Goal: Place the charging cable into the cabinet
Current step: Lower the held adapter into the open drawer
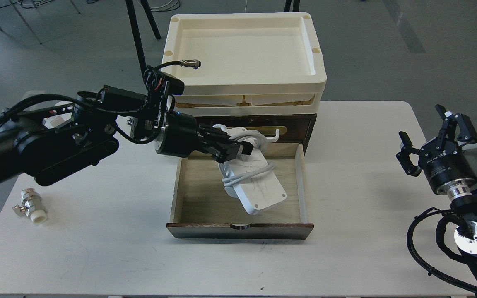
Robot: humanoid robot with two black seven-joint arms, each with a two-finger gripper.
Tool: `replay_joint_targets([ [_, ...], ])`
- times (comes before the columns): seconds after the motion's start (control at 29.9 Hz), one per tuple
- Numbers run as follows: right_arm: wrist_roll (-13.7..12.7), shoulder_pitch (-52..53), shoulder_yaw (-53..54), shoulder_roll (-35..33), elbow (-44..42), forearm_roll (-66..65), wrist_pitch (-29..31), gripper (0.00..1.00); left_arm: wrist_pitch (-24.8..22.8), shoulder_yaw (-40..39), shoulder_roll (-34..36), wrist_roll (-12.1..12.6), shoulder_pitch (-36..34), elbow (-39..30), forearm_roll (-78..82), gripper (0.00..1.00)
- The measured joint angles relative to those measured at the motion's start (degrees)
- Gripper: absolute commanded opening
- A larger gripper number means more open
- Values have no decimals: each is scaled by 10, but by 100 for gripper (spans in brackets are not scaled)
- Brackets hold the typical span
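The charging cable [259, 188], a flat white block wrapped in a pale cord, hangs tilted over the open light-wood drawer [199, 198] of the dark brown cabinet [300, 124]. Its lower end reaches down into the drawer; I cannot tell if it touches the floor. My left gripper [232, 150] comes in from the left and is shut on the cable's upper end, over the drawer's back part. My right gripper [431, 134] is open and empty at the table's right side, well away from the cabinet.
Stacked cream plastic trays [242, 89] sit on top of the cabinet, with a metal cable connector [192, 63] over the top tray's left rim. A small metal valve with a white cap [30, 208] lies on the white table [97, 248] at the front left.
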Motion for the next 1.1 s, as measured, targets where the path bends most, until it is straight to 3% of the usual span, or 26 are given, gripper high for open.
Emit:
replay_joint_targets([
  [0.67,0,0,1,0,0,0,0,99,65,-8,-26,0,64,12,-11,6],
  [1.1,0,0,1,0,0,0,0,99,77,-8,-76,0,84,94,-38,6],
])
